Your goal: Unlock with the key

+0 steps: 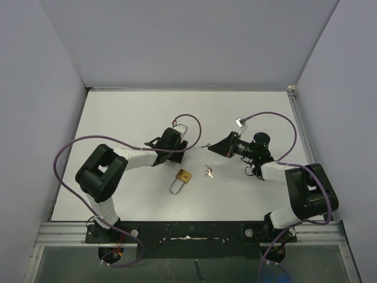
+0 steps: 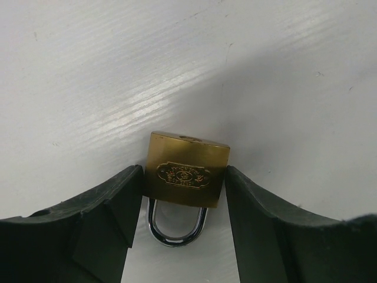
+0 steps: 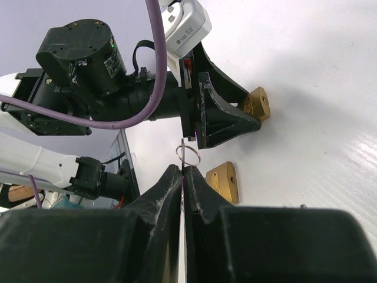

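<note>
REMOTE BENCH: My left fingers [image 2: 118,203] stand apart, straddling a brass padlock [image 2: 187,168] that lies flat on the white surface [image 2: 82,65], shackle toward the wrist. I cannot tell whether either finger actually touches the body. My right fingers [image 3: 162,203] are pinched shut on the key [image 3: 184,171], which is held edge-on near the left fingers. A second brass padlock [image 3: 224,181] lies loose on the surface, close to both pairs of fingers. The danger, as I judge it, is that an unclamped lock skids or spins when the key presses in. The thinly pinched key could also swivel and miss the keyway.
</note>
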